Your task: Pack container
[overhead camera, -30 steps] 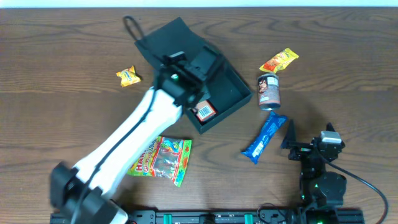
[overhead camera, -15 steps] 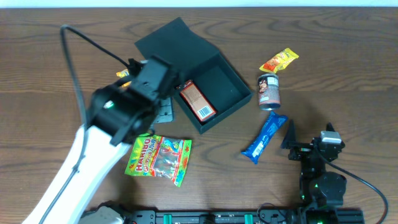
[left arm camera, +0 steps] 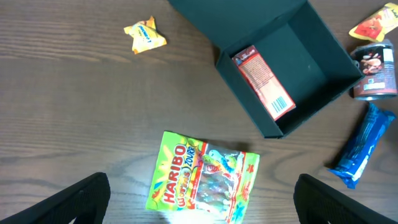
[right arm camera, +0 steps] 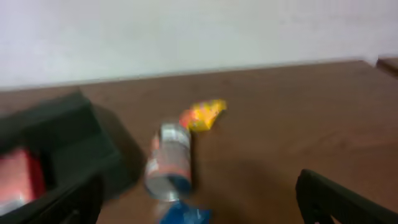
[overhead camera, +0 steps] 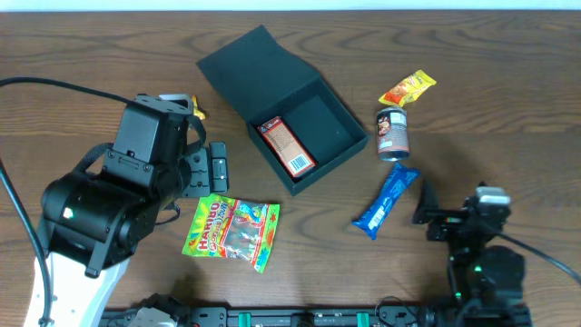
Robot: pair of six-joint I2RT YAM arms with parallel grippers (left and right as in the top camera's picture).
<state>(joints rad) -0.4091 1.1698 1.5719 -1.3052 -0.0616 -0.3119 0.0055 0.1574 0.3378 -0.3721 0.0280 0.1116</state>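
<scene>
The open container point(overhead camera: 331, 127) sat upper-middle on the table point(overhead camera: 508, 54), 1 red box point(overhead camera: 287, 145) inside. 5 snacks waited outside: gummy bag point(overhead camera: 232, 233), blue packet point(overhead camera: 386, 200), can point(overhead camera: 392, 133), orange packet point(overhead camera: 408, 89), yellow packet point(left arm camera: 144, 34). Left tool point(left arm camera: 205, 199) and right tool point(right arm camera: 199, 202) gaped, empty.

The container point(overhead camera: 329, 123) is clear from above, its lid point(overhead camera: 250, 64) lying back on the far side. A red-brown carton point(overhead camera: 287, 147) takes up the left strip of its floor, and the rest is bare. The Haribo bag point(left arm camera: 186, 180) lies before the wide-spread left hand point(left arm camera: 200, 186). A can point(overhead camera: 392, 133) and a blue packet point(overhead camera: 386, 200) lie between the wide-spread right hand point(right arm camera: 199, 183) and the container's right wall, with bare desk point(overhead camera: 508, 118) to their right.
</scene>
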